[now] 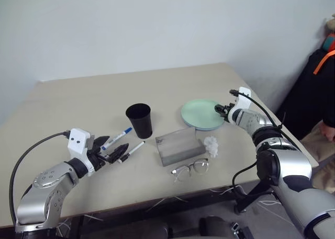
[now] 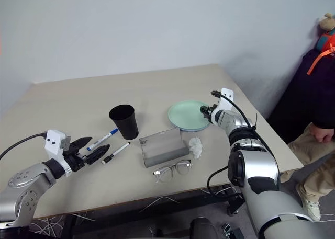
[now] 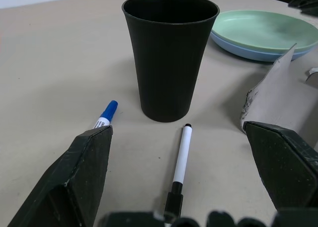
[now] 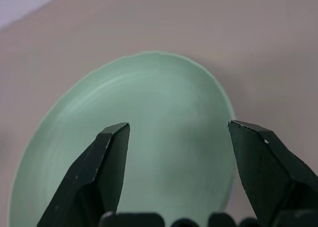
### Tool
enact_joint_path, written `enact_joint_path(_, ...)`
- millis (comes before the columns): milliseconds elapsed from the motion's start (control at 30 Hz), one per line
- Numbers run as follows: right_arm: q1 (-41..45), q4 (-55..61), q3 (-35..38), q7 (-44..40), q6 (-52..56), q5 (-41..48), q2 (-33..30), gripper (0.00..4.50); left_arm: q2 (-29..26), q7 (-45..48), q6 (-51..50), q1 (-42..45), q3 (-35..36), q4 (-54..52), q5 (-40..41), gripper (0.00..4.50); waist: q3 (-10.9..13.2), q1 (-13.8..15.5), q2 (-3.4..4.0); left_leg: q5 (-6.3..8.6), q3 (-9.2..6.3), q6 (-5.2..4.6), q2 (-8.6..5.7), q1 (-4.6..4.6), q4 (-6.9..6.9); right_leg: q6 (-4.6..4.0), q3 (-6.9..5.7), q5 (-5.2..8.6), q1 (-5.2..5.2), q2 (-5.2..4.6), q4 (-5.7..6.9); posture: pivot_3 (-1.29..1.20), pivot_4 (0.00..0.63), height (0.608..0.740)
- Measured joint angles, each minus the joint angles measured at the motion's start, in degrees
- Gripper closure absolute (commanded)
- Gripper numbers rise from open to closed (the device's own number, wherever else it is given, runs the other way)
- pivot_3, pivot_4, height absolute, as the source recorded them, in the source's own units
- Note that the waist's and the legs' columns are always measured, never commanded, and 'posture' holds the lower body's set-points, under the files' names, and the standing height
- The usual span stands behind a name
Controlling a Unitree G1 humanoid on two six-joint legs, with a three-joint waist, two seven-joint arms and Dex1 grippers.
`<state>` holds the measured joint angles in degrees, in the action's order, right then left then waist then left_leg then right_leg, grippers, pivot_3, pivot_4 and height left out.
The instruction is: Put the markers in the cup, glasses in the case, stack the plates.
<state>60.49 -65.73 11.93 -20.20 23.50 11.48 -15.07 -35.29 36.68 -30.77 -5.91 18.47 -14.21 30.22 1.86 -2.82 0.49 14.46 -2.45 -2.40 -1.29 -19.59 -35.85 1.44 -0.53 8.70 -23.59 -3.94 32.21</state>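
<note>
The mint green plate (image 1: 202, 113) lies on top of the light blue plate (image 3: 237, 44) at the right of the table (image 1: 78, 103). My right gripper (image 4: 179, 132) hangs open just over the green plate's near rim with nothing between its fingers. The black cup (image 1: 139, 120) stands upright at the middle. Left of it lie the blue-capped marker (image 1: 118, 138) and the black-capped marker (image 1: 133, 150). My left gripper (image 1: 111, 148) is open, low over the table, pointing at the markers and the cup. The grey case (image 1: 179, 146) is open, and the glasses (image 1: 191, 168) lie in front of it.
A crumpled white tissue (image 1: 211, 146) sits right of the case. The table's right edge runs close behind my right arm. A person (image 2: 319, 139) and a dark bag with an orange strap (image 1: 324, 61) are beyond that edge. Loose cables hang along the front edge.
</note>
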Motion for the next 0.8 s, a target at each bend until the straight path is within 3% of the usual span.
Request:
enact_joint_path(200,-8.60,21.68,-12.75,-20.92,7.87,-3.23,-9.02,1.01,0.17,0.08,0.00,-0.37,0.03,-0.10,-0.01,0.00,-0.02,0.28,-0.03,0.10,-0.21,0.17,-0.03,-0.02,-0.03,0.00,0.12,0.00,0.03,-0.05,0.12,0.00,0.000,0.727)
enact_joint_path(433,-16.02,37.54,-20.49,-37.00,12.14,-3.69,-19.24,1.01,0.20,0.12,0.03,-0.58,0.05,-0.20,-0.02,0.00,0.00,0.17,-0.06,0.17,-0.07,0.26,-0.12,0.07,-0.05,0.01,0.15,0.01,-0.08,0.00,0.38,0.00,0.000,0.727)
enact_joint_path(633,-19.35,44.71,-24.38,-45.59,12.70,-3.47,-22.00,1.01,0.34,0.13,0.22,-0.79,0.06,-0.20,-0.02,0.00,0.05,0.15,-0.19,0.30,0.10,0.50,0.18,0.10,-0.18,0.03,-0.24,0.04,-0.10,-0.03,0.35,0.00,0.000,0.727)
enact_joint_path(800,-21.20,45.73,-27.84,-46.76,10.91,-4.57,-20.62,1.01,0.60,0.14,0.41,-1.23,0.06,-0.20,-0.03,0.00,0.06,0.20,-0.24,0.31,0.21,0.52,0.20,0.08,-0.21,0.03,-0.25,0.04,-0.17,-0.06,0.35,0.00,0.000,0.727)
